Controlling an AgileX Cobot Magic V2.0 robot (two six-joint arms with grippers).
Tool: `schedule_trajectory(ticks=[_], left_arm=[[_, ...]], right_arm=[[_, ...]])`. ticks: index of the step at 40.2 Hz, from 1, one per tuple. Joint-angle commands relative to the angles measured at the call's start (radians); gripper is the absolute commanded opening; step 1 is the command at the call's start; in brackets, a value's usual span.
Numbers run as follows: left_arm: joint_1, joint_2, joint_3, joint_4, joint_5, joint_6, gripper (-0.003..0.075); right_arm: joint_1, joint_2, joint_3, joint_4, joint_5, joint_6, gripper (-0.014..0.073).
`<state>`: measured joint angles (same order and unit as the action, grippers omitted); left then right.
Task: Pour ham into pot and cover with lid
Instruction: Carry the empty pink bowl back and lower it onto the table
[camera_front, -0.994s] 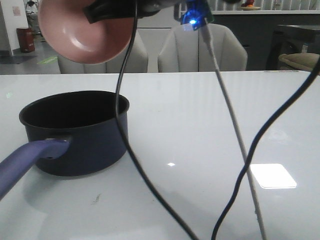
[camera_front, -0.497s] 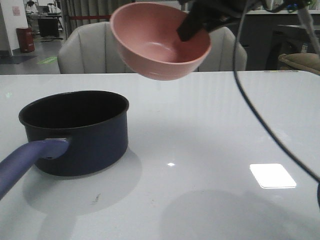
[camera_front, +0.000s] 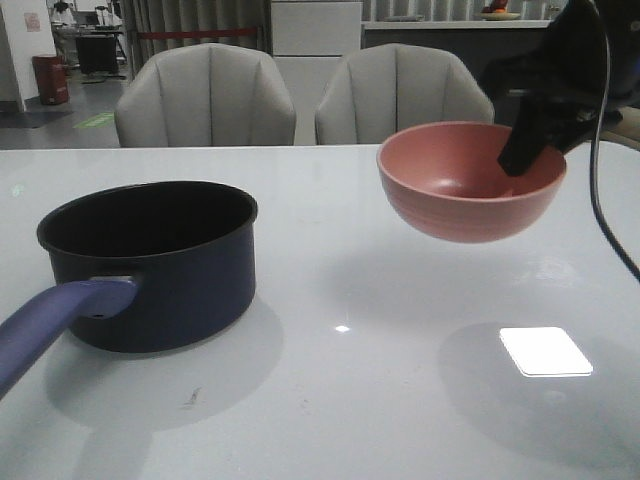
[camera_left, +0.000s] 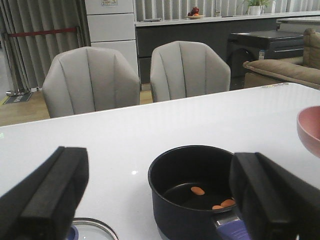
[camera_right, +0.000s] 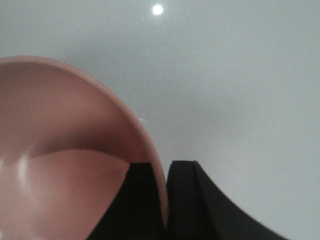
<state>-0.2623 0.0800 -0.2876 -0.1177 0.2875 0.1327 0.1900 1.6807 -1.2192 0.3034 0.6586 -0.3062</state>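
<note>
Nearest, on the left of the white table (camera_front: 350, 400): dark navy pot (camera_front: 160, 265), handle toward the camera, three ham pieces (camera_left: 198, 190) inside. Just beside it, a sliver of the lid (camera_left: 95, 227). Left gripper (camera_left: 155, 200) spread wide, empty. Farther right, pink bowl (camera_front: 470, 185) upright above the table, rim pinched by the right gripper (camera_right: 164, 185).

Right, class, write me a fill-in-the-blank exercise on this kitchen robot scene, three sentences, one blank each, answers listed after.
1. The ham pieces lie inside the ______.
2. The right gripper pinches the rim of the pink ______, holding it above the table.
3. The left gripper has its jaws wide ______, holding nothing.

Missing words: pot; bowl; open
</note>
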Motion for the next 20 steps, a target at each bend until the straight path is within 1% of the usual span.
schedule_trajectory(ticks=[1,11,20], left_arm=[[-0.006,0.010,-0.026,-0.010,-0.078,-0.006,0.0606],[-0.006,0.010,-0.026,-0.010,-0.078,-0.006,0.0606],[-0.006,0.010,-0.026,-0.010,-0.078,-0.006,0.0606]], right_arm=[[-0.023,-0.003,-0.033,-0.023,-0.022,0.065,0.0137],[-0.081,0.085,-0.033,-0.021,-0.011,0.122,0.0137],[-0.115,0.129,-0.033,-0.021,-0.002,0.125,0.0143]])
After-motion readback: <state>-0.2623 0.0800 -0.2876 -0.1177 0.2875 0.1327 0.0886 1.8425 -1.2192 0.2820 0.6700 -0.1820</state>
